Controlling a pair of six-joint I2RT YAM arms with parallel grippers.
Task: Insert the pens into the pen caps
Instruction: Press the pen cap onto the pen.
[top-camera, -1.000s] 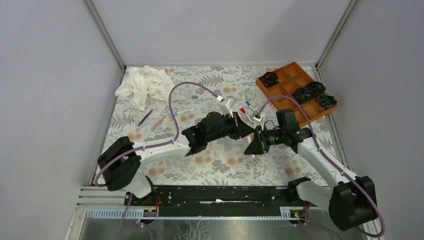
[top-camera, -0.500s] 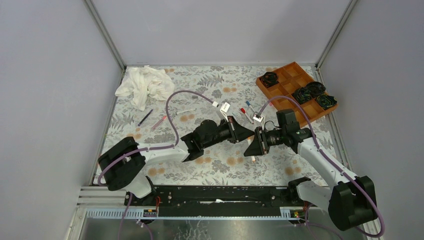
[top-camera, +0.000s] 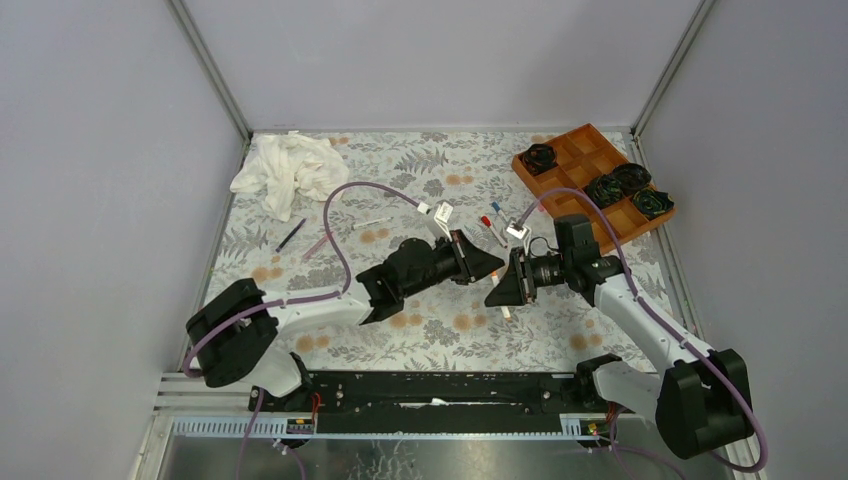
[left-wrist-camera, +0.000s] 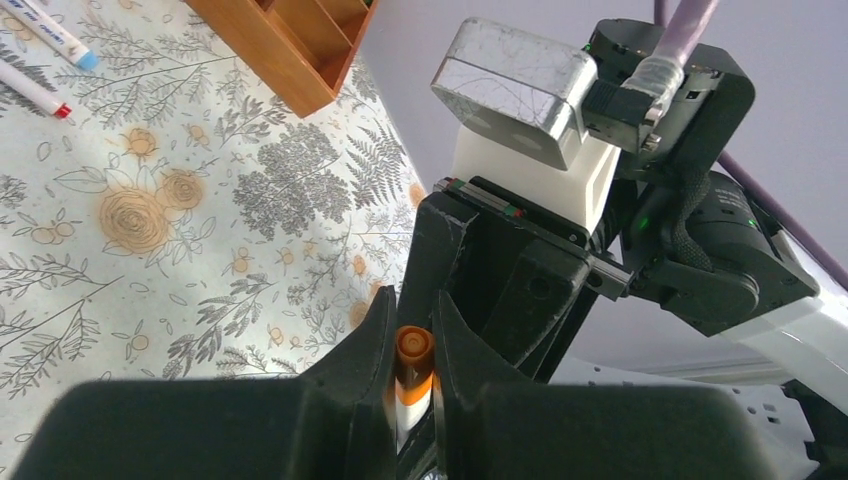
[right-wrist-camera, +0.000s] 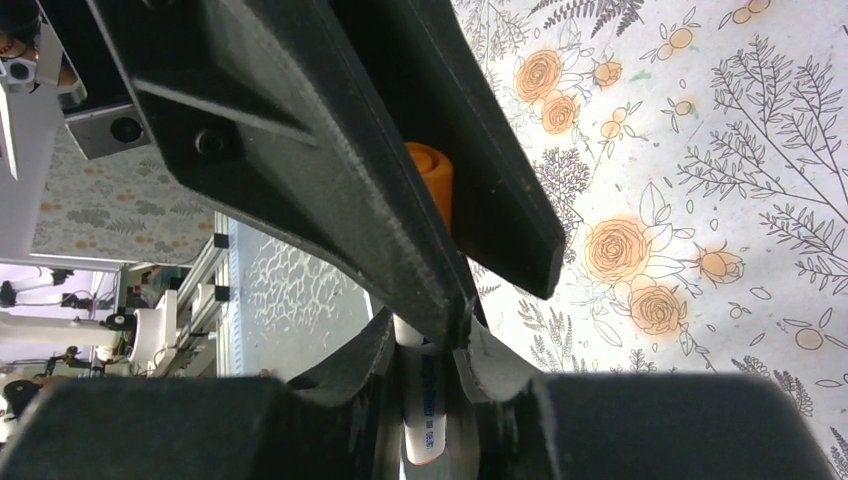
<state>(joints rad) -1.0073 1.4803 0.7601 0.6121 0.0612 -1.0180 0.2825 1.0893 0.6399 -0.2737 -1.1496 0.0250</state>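
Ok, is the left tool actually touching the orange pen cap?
Touching. The left wrist view shows the orange pen cap pinched in the left tool, with both fingers flush against its sides.

Top camera high, near edge; wrist cameras close, opposed, sharing table (top-camera: 450, 330).

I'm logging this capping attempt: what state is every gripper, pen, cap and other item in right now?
left gripper: closed around the orange cap.
right gripper: shut on the white pen.
orange cap: in line with the white pen, apparently on its tip.
red-tipped pen: lying loose on the table.
blue-tipped pen: lying loose beside it.
dark pen: lying loose.
pink pen: lying loose.
cloth: crumpled.
tray: four black rosettes in its compartments.
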